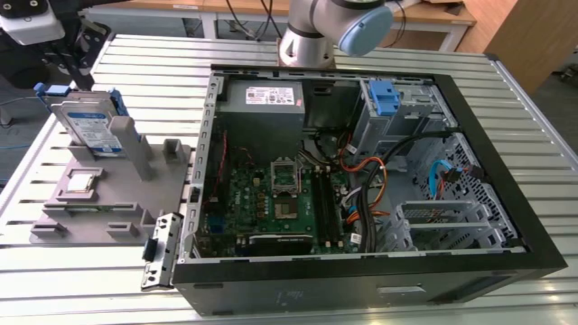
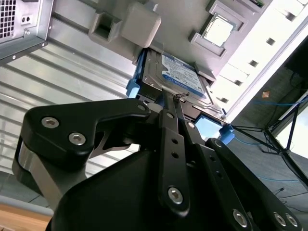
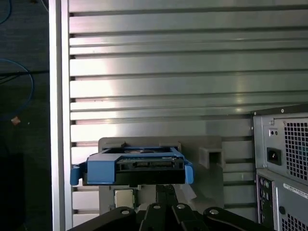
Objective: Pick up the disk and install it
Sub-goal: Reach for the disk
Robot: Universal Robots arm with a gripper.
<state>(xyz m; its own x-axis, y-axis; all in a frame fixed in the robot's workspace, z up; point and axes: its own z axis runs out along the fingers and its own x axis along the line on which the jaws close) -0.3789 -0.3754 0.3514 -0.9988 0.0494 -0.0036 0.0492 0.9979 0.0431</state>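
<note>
Pincer [image 1: 70, 68] right over the disk [image 1: 89, 127], hanging just above its top edge in the exterior view! The disk stands upright on its edge, slotted into a grey holder [image 1: 135, 193] on the slatted metal surface [image 1: 54, 284], with its white-and-blue label showing and blue rails [image 3: 101, 171] hugging its sides. In the second wrist view the 2 fingers [image 2: 169, 134] look pressed together with no gap between them. Their tips are right at the disk's nearest edge, though whether they actually touch it I cannot tell. Closed, then, and closed on nothing. In the first wrist view the disk sits edge-on, straight ahead of the pincer's tips. A square silver chip [image 2: 219, 30] lies in the holder, just beyond the disk from the pincer. Well apart from the pincer, toward the exterior view's right, the open computer case [image 1: 361, 277] lies on its side on the same surface. Its green motherboard [image 1: 262, 196] is exposed and a grey power supply [image 1: 262, 98] sits at one end. There is 1 lone blue bracket [image 1: 384, 98] in the bay beside it, and orange cables [image 1: 378, 169] loop across.
</note>
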